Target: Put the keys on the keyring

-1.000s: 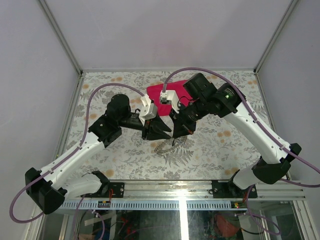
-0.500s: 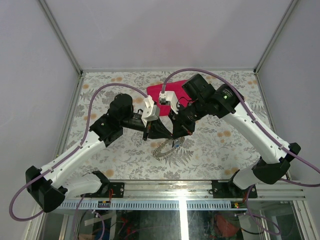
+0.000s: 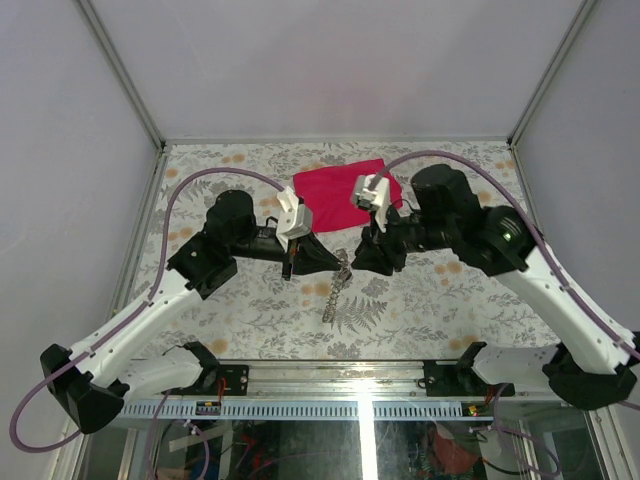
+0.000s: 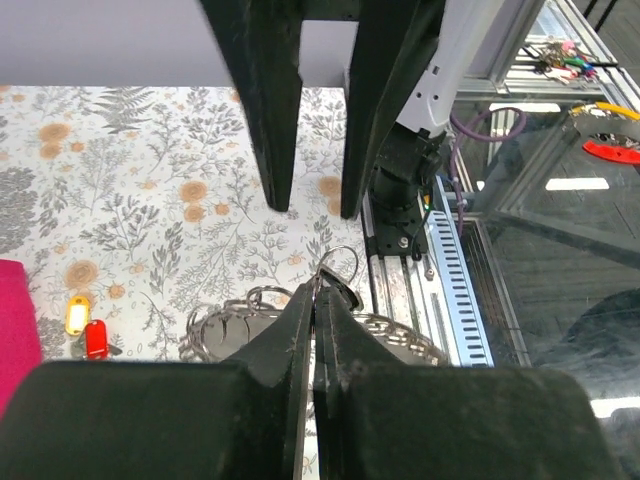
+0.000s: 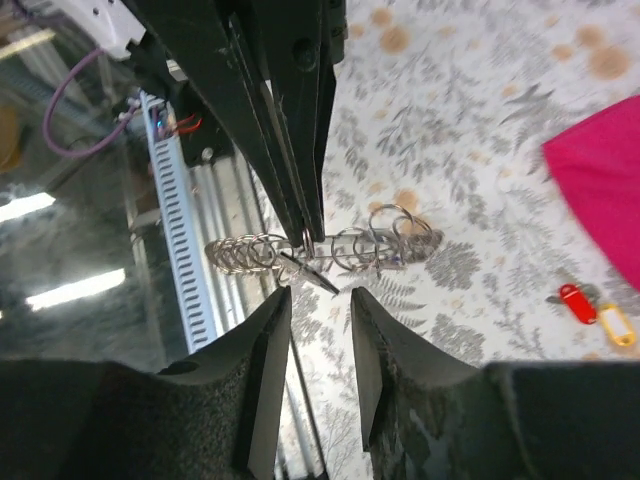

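- Left pincer (image 4: 314,300): jaws pressed together on the rim of the keyring (image 3: 335,290), pinching the wire at one spot
- Keyring sits mid-surface (image 3: 250,310) between the two pincers, hanging from the left one and turned on edge; whether its low end touches the surface I cannot tell
- Long axis, top view: runs from the left pincer down toward the near edge, leaning slightly left; flat face turned sideways, so only a thin strip shows from above
- Right pincer (image 5: 318,300): jaws apart, nothing between them, tips just short of the ring and pointing at it
- Red-tagged key (image 5: 577,297) and yellow-tagged key (image 5: 612,325) lie side by side on the surface near the red cloth (image 3: 335,185), well apart from the ring
- Judgement: ring secured, neither key picked up or threaded; nearly all of the task is left
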Available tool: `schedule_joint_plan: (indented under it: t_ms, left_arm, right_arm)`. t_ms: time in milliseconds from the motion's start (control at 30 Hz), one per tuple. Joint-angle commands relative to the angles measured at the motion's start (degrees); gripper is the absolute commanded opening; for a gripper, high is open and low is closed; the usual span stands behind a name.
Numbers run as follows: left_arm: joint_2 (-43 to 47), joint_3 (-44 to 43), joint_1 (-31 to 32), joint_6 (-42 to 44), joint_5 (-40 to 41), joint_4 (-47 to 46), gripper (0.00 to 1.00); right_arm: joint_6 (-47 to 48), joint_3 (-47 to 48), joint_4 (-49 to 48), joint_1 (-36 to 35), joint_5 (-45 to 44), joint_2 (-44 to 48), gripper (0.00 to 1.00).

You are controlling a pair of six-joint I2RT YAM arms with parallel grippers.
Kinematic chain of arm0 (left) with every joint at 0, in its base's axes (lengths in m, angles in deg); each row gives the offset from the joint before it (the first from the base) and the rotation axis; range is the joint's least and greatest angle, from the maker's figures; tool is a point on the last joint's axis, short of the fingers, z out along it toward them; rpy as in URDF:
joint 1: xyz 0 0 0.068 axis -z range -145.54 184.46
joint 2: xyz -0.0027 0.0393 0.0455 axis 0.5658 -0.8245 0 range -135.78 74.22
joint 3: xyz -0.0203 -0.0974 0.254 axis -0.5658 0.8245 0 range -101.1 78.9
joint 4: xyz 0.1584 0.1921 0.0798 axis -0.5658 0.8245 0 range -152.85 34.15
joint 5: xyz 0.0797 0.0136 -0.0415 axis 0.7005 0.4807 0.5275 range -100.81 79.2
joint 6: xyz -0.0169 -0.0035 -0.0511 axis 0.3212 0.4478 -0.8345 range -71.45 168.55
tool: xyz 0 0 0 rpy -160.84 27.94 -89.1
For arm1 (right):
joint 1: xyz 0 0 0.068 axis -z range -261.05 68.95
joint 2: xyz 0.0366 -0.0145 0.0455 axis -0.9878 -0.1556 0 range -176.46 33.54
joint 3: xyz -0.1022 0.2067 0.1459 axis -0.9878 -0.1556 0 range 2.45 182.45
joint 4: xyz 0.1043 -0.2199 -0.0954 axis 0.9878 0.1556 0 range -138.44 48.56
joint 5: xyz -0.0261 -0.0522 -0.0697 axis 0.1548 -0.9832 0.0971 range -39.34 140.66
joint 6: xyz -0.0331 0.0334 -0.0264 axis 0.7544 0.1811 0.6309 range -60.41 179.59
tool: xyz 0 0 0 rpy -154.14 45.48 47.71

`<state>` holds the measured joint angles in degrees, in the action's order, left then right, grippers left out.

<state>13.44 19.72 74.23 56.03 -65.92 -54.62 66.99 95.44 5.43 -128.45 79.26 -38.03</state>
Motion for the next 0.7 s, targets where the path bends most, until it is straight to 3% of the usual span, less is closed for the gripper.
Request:
schedule_joint_plan:
  t_ms: [0,333,467,667]
  left_arm:
    - [2.01,-1.07,0.22,-3.87,4.30,-6.83,0.00]
    - [3.86,1.07,0.22,-8.86,13.62,-11.64,0.00]
    - [4.02,1.32,0.22,-9.15,16.41,-11.61,0.00]
    - [3.78,1.08,0.26,-9.21,16.76,-11.66,0.00]
  right_arm:
    - [-4.99,-7.25,-16.84,-0.42,-6.29,8.48,0.38]
    - [-33.17,-25.92,-41.57,-0.37,-21.66,20.91,0.45]
    - [-41.18,-28.53,-45.44,-0.37,-23.41,22.47,0.45]
    - [-44.07,-27.45,-45.40,-0.40,-20.29,20.12,0.44]
